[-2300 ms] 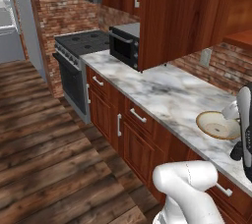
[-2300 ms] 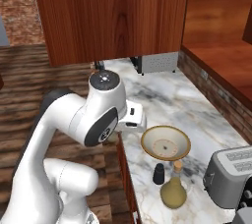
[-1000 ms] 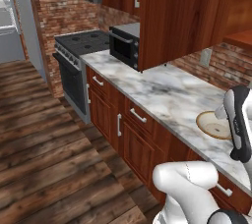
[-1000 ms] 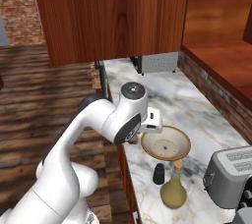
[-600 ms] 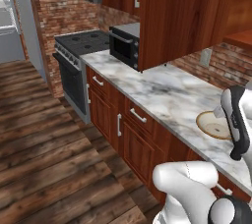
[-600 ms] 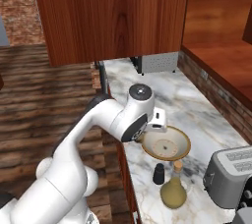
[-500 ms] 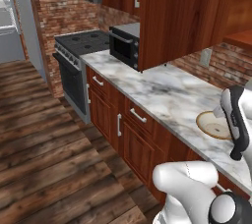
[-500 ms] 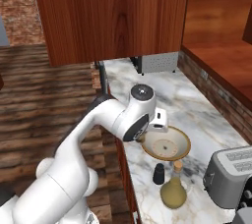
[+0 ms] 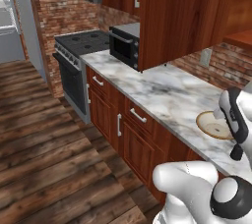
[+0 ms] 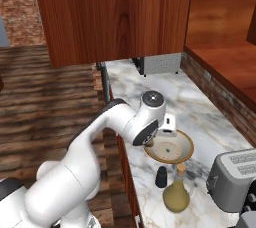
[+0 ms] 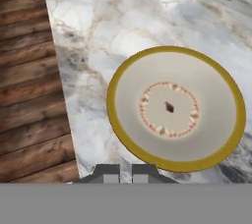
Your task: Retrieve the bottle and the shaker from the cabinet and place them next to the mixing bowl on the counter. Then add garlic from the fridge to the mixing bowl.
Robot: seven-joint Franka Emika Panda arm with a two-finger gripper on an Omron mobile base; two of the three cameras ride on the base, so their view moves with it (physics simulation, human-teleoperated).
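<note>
The counter (image 10: 200,107) is white marble with grey veins over brown drawers, backed by brick wall, with plank floor beside it. The mixing bowl (image 11: 175,108) sits open side up near the counter's front edge. The right base view shows the bottle (image 10: 175,192) upright, cork up, and the shaker (image 10: 161,176) just beside it (both near the bowl), beside a toaster (image 10: 234,182). The gripper (image 11: 125,173) hangs above the bowl's rim, fingers slightly apart, holding the garlic.
</note>
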